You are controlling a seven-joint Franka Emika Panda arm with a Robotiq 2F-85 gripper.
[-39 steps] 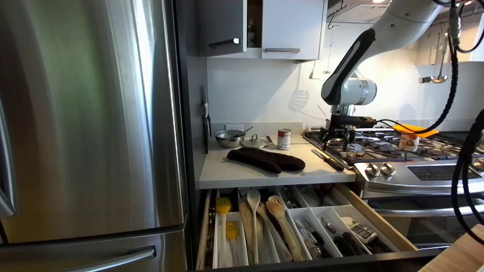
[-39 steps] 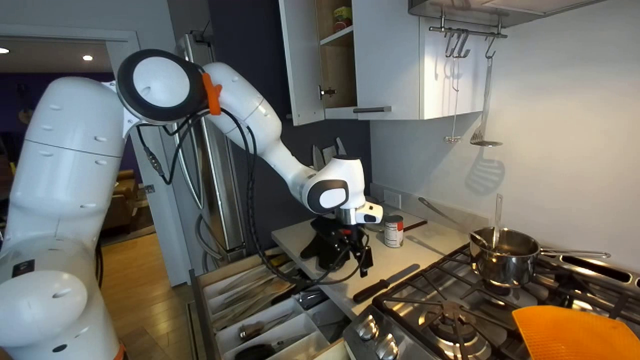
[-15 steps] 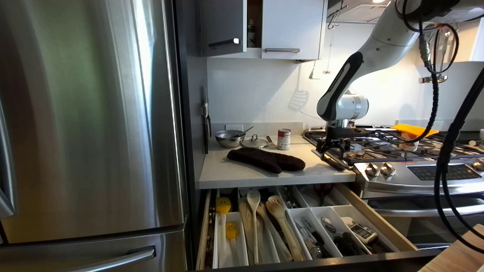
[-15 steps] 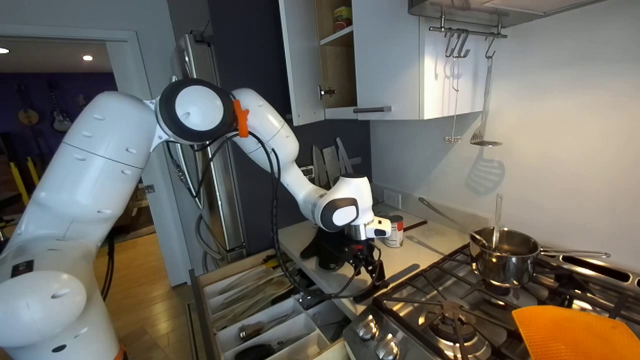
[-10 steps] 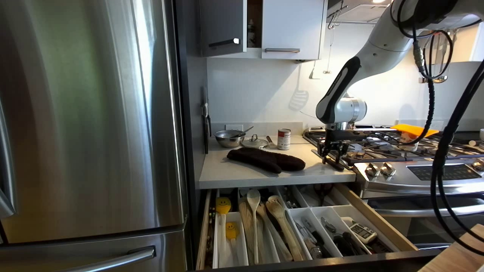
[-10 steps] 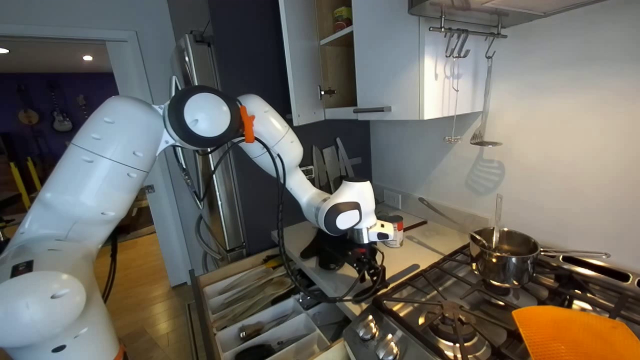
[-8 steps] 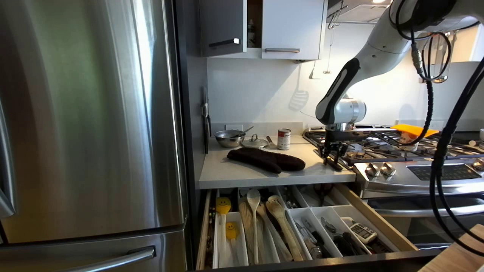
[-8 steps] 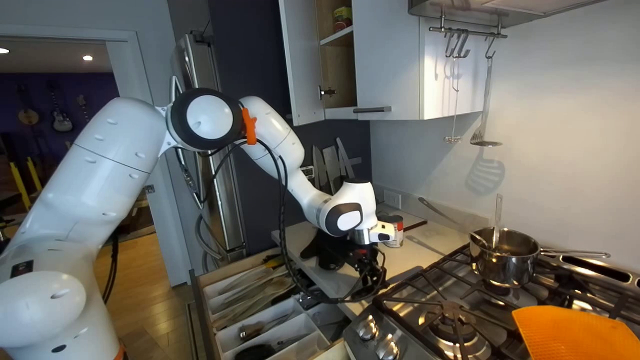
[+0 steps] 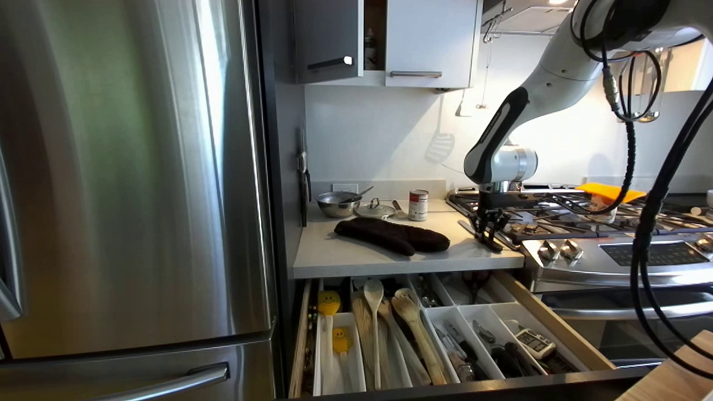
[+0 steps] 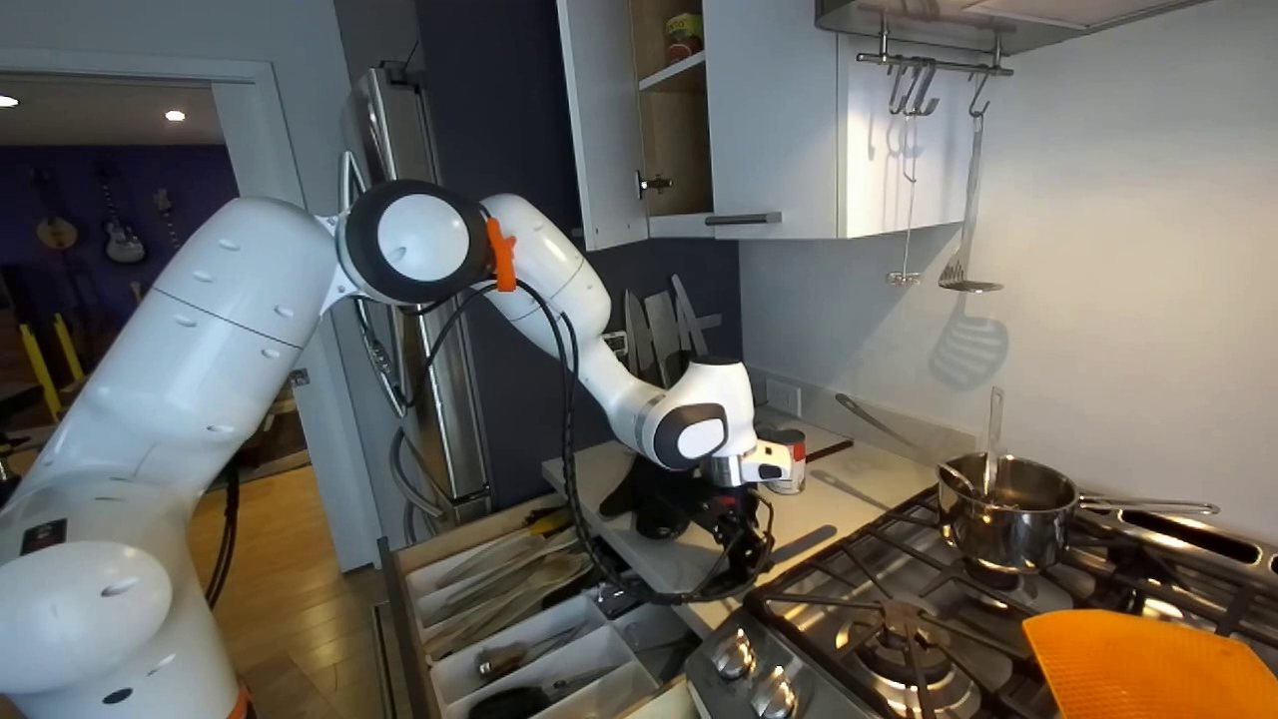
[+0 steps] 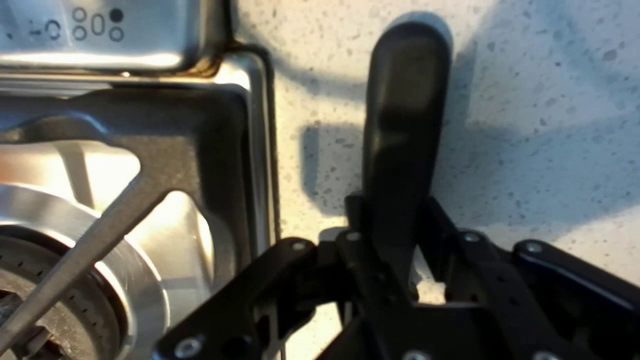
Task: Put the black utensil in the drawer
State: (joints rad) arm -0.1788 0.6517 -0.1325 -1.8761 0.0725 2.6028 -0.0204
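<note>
The black utensil (image 11: 407,100) looks like a knife with a thick black handle, lying on the pale counter beside the stove. Its metal blade (image 10: 804,544) points toward the back wall. My gripper (image 11: 390,215) has its fingers closed around the handle, one finger on each side, as the wrist view shows. In an exterior view the gripper (image 9: 487,236) stands low at the counter, with the handle's end sticking out in front. The drawer (image 9: 557,323) is pulled out below the counter, its white compartments full of utensils. Part of the handle is hidden behind the fingers.
A dark oven mitt (image 9: 390,236) lies left of the gripper, with a can (image 9: 418,205), a metal bowl (image 9: 337,207) and a lid (image 9: 375,210) behind. Stove grates (image 11: 150,165) border the utensil closely. A pot (image 10: 1008,519) stands on the stove. A cabinet door (image 10: 609,130) hangs ajar above.
My gripper has come down from above the counter onto the utensil's handle. Its fingers, apart a second ago, have closed on the handle. The drawer has not moved.
</note>
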